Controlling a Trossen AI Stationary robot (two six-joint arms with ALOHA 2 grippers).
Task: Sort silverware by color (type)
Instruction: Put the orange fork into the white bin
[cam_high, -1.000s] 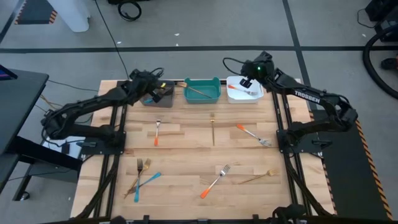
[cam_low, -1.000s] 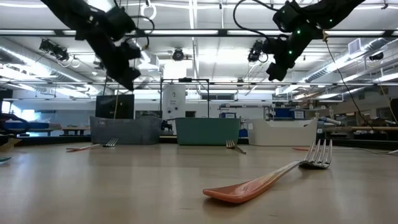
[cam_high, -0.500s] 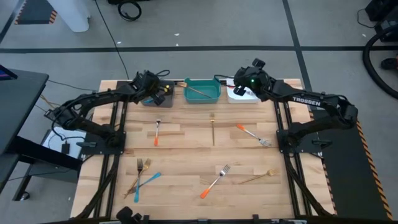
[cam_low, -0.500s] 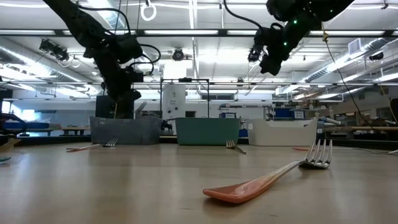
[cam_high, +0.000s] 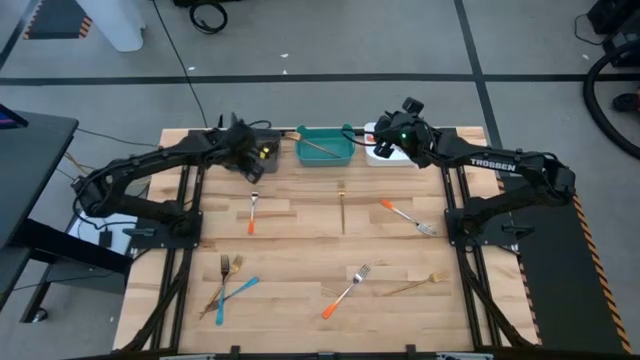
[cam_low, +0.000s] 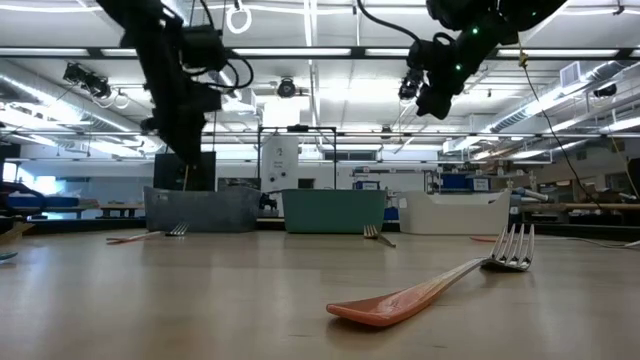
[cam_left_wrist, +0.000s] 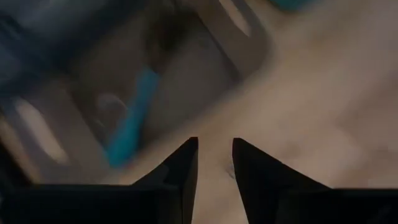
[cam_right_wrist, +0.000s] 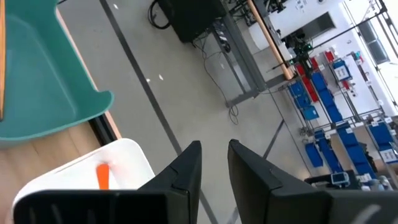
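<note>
- Since the earlier frame, my left gripper (cam_high: 243, 158) had pulled back toward the near edge of the grey bin (cam_high: 262, 137), and its fingers (cam_left_wrist: 180, 171) had parted; they showed a narrow gap with nothing between them.
- From the left wrist view I saw a blue-handled utensil (cam_left_wrist: 132, 118) lying inside that grey bin, blurred.
- My right gripper (cam_high: 392, 135) had swung from over the white bin (cam_high: 374, 154) toward the gap between it and the teal bin (cam_high: 345, 153); its fingers (cam_right_wrist: 184, 174) stood slightly apart and held nothing.
- A gold utensil (cam_high: 318, 146) lay in the teal bin, and an orange handle (cam_right_wrist: 102, 176) showed in the white bin.
- On the wooden table (cam_high: 300, 230) I counted these loose pieces: an orange-handled fork (cam_high: 252, 214) on the left, a gold fork (cam_high: 342, 204) at centre, and an orange-handled fork (cam_high: 405, 217) on the right.
- Nearer the front lay a gold fork (cam_high: 221, 283) crossed with a blue-handled piece (cam_high: 232, 296), another orange-handled fork (cam_high: 346, 291), and a gold piece (cam_high: 415, 286).
- In the low view the nearest orange-handled fork (cam_low: 430, 289) rested with its tines raised.
</note>
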